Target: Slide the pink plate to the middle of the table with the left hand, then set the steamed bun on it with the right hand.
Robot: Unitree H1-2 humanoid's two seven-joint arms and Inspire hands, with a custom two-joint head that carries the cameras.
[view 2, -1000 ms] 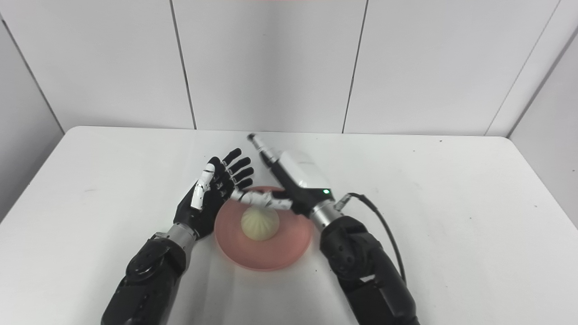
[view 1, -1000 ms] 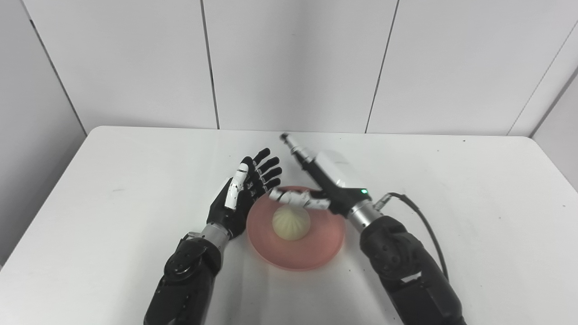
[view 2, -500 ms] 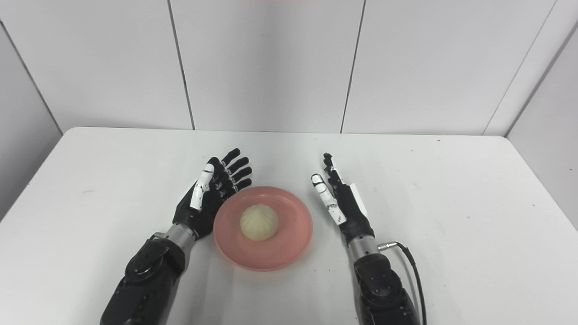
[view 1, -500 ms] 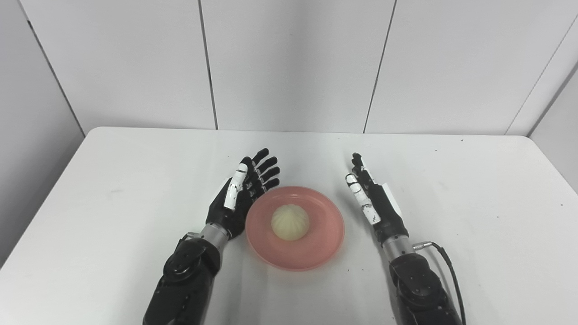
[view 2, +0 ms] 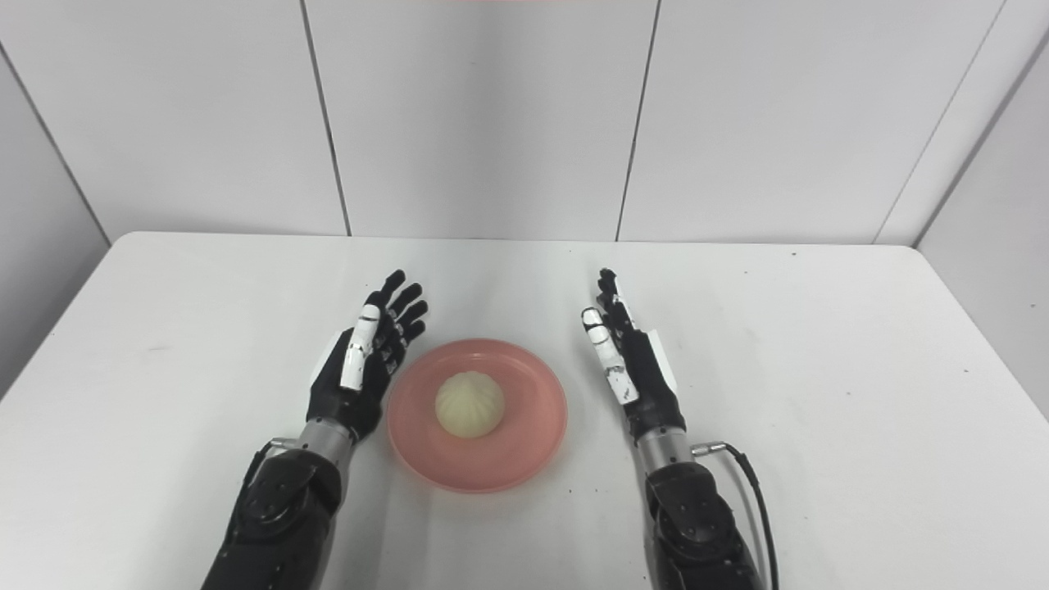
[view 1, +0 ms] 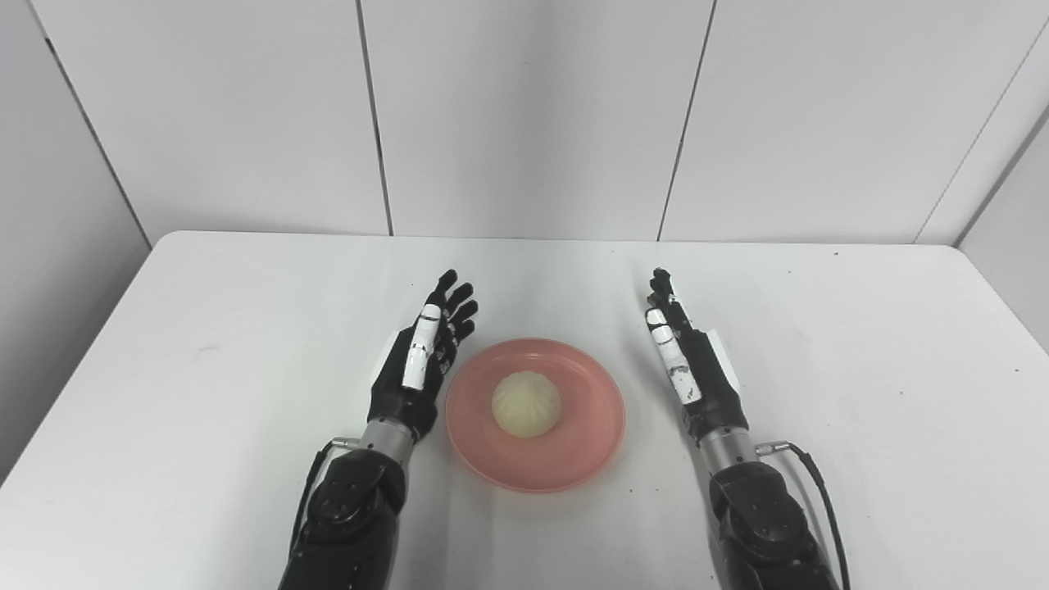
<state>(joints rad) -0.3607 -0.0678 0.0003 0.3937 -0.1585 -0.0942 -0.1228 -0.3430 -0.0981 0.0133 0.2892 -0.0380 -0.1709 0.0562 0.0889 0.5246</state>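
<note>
The pink plate [view 1: 574,442] lies flat near the middle of the white table, toward the front. A pale steamed bun [view 1: 526,403] rests on its centre. My left hand [view 1: 420,360] stands open just left of the plate's rim, fingers straight and pointing away from me, holding nothing. My right hand [view 1: 690,360] is open too, a short gap to the right of the plate, fingers extended and empty. In the right eye view the same layout shows: plate [view 2: 524,447], bun [view 2: 469,403], left hand [view 2: 361,356], right hand [view 2: 629,360].
The white table [view 1: 205,328] runs to grey wall panels at the back, with rounded corners left and right. A black cable [view 1: 819,492] trails from my right wrist along the forearm.
My right hand left the bun on the plate and drew back to the plate's right side, fingers straightened. My left hand shifted slightly left, off the plate's rim. The view tilted a little.
</note>
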